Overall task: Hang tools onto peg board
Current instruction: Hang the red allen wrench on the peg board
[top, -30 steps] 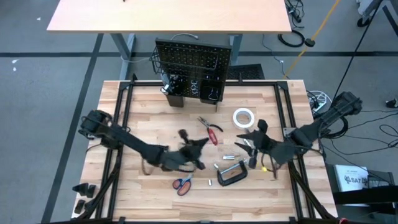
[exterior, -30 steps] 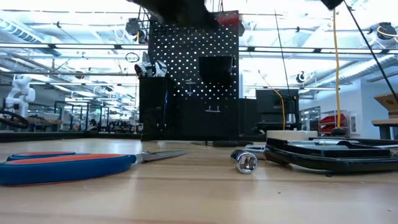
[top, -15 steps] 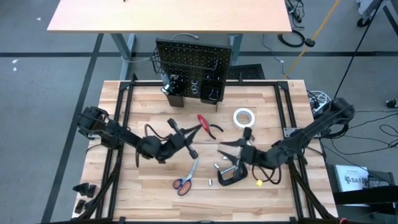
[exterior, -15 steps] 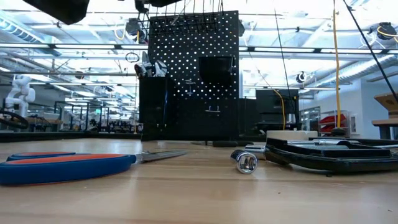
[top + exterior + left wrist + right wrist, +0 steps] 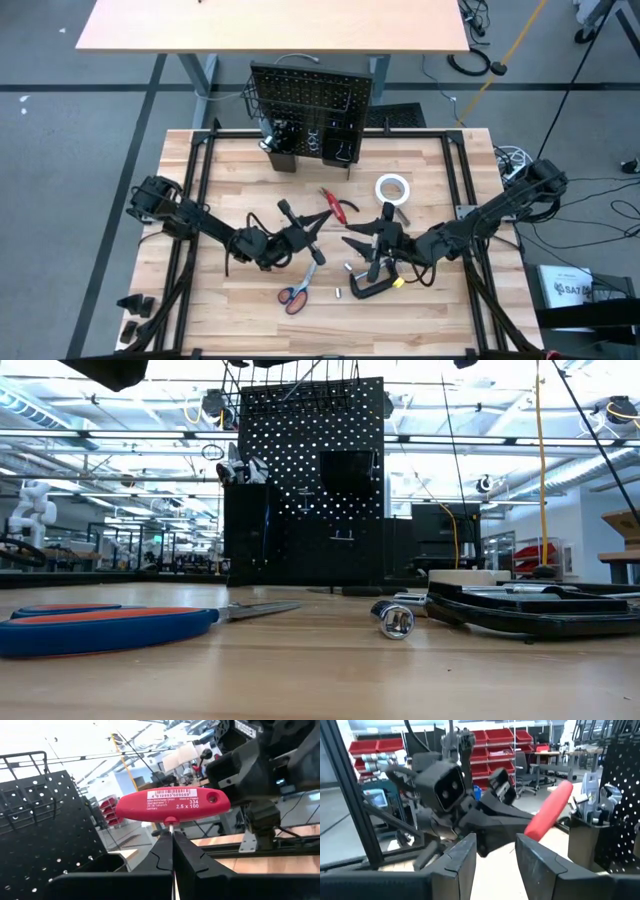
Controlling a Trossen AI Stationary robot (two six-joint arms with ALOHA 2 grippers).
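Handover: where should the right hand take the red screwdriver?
Grip the red screwdriver by a free end of its T-handle, straight ahead of the open right hand. The left hand pinches the shaft just under the handle's middle, so both ends stick clear.

White barcode label on the red plastic T-handle screwdriver (image 5: 172, 806) reads "334, 2.5 x 100."

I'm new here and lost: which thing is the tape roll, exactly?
Start at the black peg board at the table's far edge. Come nearer and to its right: the tape roll lies flat on the wood. It is the only white ring among the tools.
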